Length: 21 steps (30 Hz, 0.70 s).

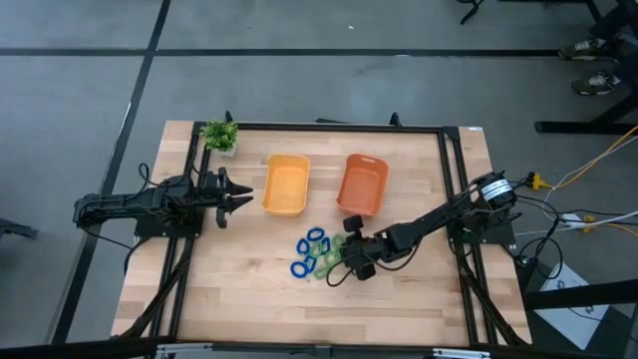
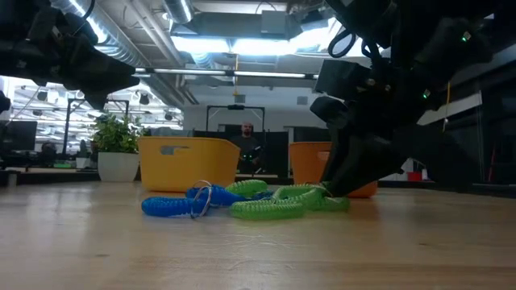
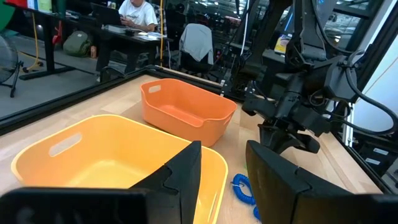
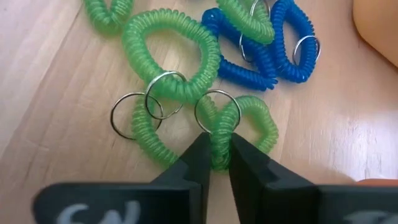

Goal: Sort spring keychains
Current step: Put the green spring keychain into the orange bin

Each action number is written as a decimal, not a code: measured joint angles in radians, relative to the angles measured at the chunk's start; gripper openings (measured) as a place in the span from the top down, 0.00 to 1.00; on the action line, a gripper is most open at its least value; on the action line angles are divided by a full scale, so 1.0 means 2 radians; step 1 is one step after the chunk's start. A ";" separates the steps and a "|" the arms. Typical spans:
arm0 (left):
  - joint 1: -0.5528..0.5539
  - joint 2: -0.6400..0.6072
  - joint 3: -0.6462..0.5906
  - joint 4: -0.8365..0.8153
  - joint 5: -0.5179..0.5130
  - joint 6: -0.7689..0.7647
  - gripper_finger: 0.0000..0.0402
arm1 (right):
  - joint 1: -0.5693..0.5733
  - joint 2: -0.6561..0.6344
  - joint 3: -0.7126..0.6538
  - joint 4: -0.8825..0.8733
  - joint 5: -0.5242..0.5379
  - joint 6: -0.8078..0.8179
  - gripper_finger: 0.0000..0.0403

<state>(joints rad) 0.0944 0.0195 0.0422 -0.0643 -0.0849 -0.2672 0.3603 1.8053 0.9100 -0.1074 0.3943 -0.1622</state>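
Observation:
A pile of spring keychains lies on the wooden table in front of the two bins: blue coils point(image 1: 309, 249) point(image 4: 267, 53) and green coils point(image 1: 329, 263) point(image 4: 171, 56), each with a metal ring. My right gripper point(image 1: 350, 253) point(image 4: 217, 148) is down at the pile's right side, shut on one green keychain point(image 4: 245, 121). In the low view the right gripper point(image 2: 334, 187) reaches the tabletop at the green coils point(image 2: 274, 208). My left gripper point(image 1: 244, 194) point(image 3: 224, 165) hovers open beside the yellow bin's left wall, touching nothing. My right gripper pinches one green spring keychain between its two fingertips, on the coil's side near its metal ring point(image 4: 219, 140). The fingers point(image 4: 198, 155) come slanting down from the table's right side and lie across the coil. The keychain rests on the table among the other green coils.
A yellow bin point(image 1: 286, 185) point(image 3: 37, 168) and an orange bin point(image 1: 363, 184) point(image 3: 163, 107) stand side by side at the table's middle, just beyond the pile. A small potted plant point(image 1: 220, 136) sits at the far left corner. Bare wood lies near the table's front edge.

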 joint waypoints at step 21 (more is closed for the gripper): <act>0.000 0.000 0.000 0.000 0.000 0.000 0.69 | 0.000 0.000 0.071 -0.092 -0.004 -0.019 0.92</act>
<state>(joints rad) 0.0948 0.0194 0.0422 -0.0643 -0.0847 -0.2672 0.3603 1.8050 1.0526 -0.2917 0.3854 -0.1997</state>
